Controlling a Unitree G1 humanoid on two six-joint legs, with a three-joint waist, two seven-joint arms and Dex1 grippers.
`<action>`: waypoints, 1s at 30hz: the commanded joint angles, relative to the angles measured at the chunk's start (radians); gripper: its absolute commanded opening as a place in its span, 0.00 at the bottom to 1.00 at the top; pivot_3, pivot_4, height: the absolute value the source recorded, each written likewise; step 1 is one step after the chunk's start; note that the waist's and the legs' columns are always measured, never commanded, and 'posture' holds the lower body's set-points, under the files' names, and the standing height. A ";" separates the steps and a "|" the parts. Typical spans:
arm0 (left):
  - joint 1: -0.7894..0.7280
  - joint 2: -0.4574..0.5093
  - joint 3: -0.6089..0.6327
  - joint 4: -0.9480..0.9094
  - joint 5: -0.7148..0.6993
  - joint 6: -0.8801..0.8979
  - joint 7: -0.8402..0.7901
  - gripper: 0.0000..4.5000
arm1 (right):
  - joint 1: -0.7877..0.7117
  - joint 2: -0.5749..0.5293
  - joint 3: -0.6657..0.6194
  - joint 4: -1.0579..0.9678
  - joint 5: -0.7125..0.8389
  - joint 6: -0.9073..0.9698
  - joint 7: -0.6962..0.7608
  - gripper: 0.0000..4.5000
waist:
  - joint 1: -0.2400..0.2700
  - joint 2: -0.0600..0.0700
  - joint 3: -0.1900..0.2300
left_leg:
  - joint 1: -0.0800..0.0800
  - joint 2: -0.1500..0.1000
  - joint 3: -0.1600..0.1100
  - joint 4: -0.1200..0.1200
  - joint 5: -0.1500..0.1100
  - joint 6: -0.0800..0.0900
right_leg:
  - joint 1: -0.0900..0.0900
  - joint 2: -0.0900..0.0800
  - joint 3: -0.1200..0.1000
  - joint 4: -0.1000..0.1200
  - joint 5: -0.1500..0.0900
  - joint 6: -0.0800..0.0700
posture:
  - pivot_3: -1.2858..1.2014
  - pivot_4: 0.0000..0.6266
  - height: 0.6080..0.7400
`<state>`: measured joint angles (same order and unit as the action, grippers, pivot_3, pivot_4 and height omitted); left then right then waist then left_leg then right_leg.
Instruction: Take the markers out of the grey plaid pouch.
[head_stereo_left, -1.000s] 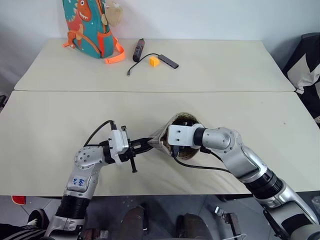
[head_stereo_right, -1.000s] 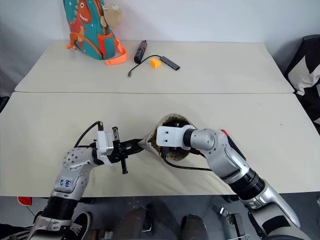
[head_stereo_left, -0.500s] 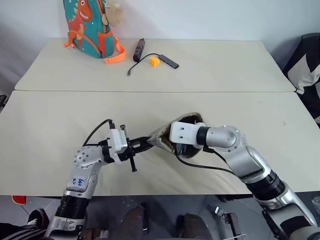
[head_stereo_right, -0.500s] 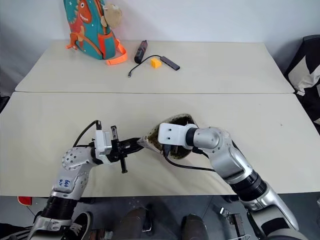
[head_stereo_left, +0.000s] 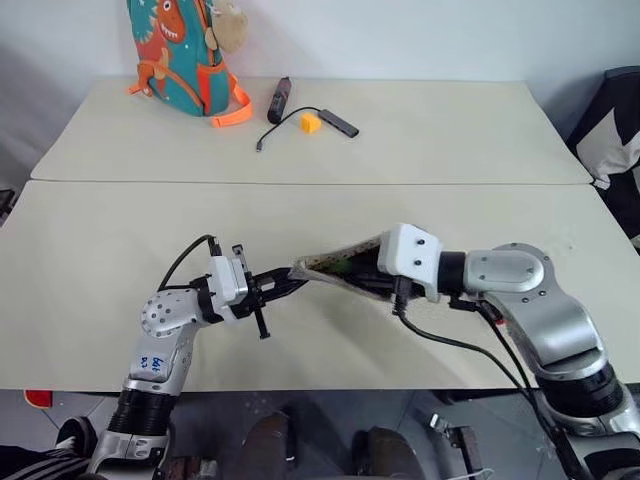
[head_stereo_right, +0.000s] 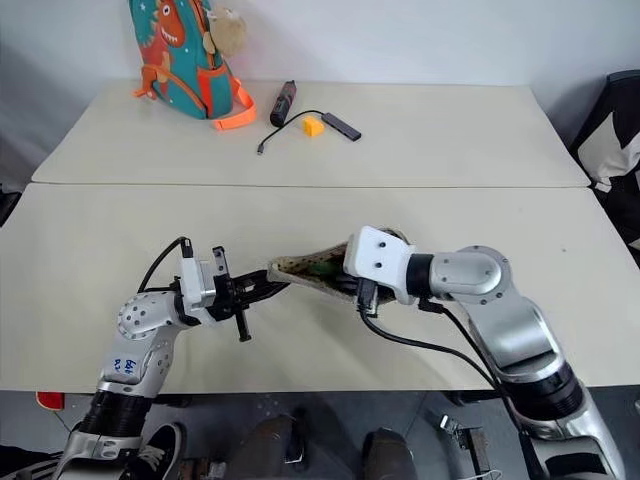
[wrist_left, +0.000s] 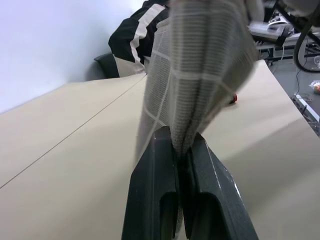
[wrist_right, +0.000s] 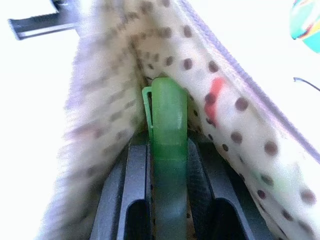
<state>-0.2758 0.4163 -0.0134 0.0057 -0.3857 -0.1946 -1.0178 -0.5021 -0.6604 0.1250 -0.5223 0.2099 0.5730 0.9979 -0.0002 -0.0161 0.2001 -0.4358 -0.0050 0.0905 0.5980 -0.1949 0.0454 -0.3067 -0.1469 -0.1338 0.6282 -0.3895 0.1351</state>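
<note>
The grey plaid pouch (head_stereo_left: 335, 268) is stretched between my two grippers above the near table. My left gripper (head_stereo_left: 288, 281) is shut on its corner; in the left wrist view the black fingers (wrist_left: 152, 165) pinch the checked fabric (wrist_left: 200, 65). My right gripper (wrist_right: 169, 150) reaches into the pouch's mouth and is shut on the bright green marker (wrist_right: 169, 120), which stands between its pads against the dotted lining. A bit of green (head_stereo_right: 320, 267) shows at the opening. A red smear (wrist_right: 215, 92) lies on the lining beside it; I cannot tell what it is.
On the far table stand a teal and orange dinosaur backpack (head_stereo_left: 180, 55), a dark maroon stick (head_stereo_left: 277, 98), a small orange block (head_stereo_left: 308, 123) and a flat black bar with a cable (head_stereo_left: 338, 122). A black-and-white striped object (head_stereo_left: 615, 130) sits at the right edge.
My right gripper has closed on the green marker and pulled up and back to the right. The pouch's round open mouth has been drawn flat and taut. The left gripper has held still.
</note>
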 joint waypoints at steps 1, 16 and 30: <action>0.000 0.013 0.019 0.008 0.006 -0.021 0.004 0.00 | -0.013 -0.005 -0.105 -0.026 0.091 -0.010 -0.007 0.13 | -0.001 0.000 0.000 | 0.000 0.000 0.000 0.000 0.000 0.000 | 0.000 0.000 0.000 0.000 0.000 0.000 | 0.52 0.24 1.00; 0.012 0.008 0.063 0.057 -0.046 0.017 0.030 0.00 | -0.205 0.009 -0.359 0.072 0.483 0.449 -0.270 0.13 | 0.001 0.000 0.000 | -0.001 0.000 -0.003 0.000 0.000 0.000 | 0.001 -0.001 0.001 0.001 0.000 0.000 | 0.52 0.24 1.00; -0.005 0.010 0.212 0.118 -0.155 0.119 0.059 0.00 | -0.016 -0.076 -0.376 0.054 0.631 0.740 -0.416 0.13 | -0.001 -0.001 0.000 | -0.002 0.001 0.001 0.000 0.000 0.001 | -0.001 -0.002 0.000 0.000 0.001 0.000 | 0.52 0.24 1.00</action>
<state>-0.2708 0.4252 0.1789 0.1361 -0.5123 -0.0735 -0.9581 -0.5424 -0.7530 -0.2672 -0.4670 0.8670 1.3235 0.6301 -0.0017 -0.0167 0.1998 -0.4373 -0.0045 0.0908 0.5981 -0.1948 0.0464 -0.3074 -0.1483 -0.1340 0.6281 -0.3889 0.1352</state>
